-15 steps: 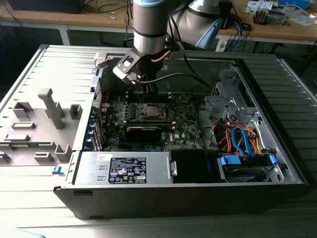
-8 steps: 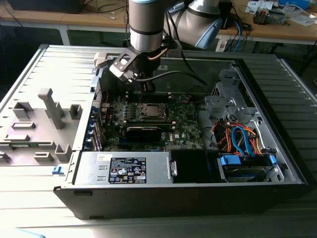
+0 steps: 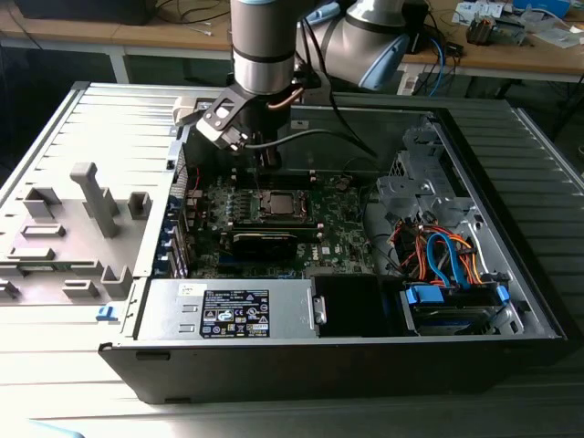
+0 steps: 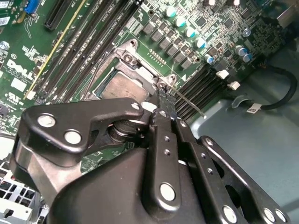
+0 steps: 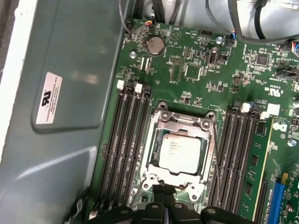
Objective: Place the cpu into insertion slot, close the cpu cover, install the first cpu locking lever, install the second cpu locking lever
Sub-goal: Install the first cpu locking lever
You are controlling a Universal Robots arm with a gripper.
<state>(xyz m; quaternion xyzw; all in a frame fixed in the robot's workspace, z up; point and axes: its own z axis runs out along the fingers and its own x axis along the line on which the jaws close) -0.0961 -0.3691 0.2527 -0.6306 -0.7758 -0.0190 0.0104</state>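
One arm vert., jaws closed by cpu cover.

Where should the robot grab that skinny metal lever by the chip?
Probably near the locking lever's free end, from above, fingers either side: it's a thin rod, and that end sticks out over the memory slots.

The cpu is matt grey metal, the cpu cover shiny silver metal.
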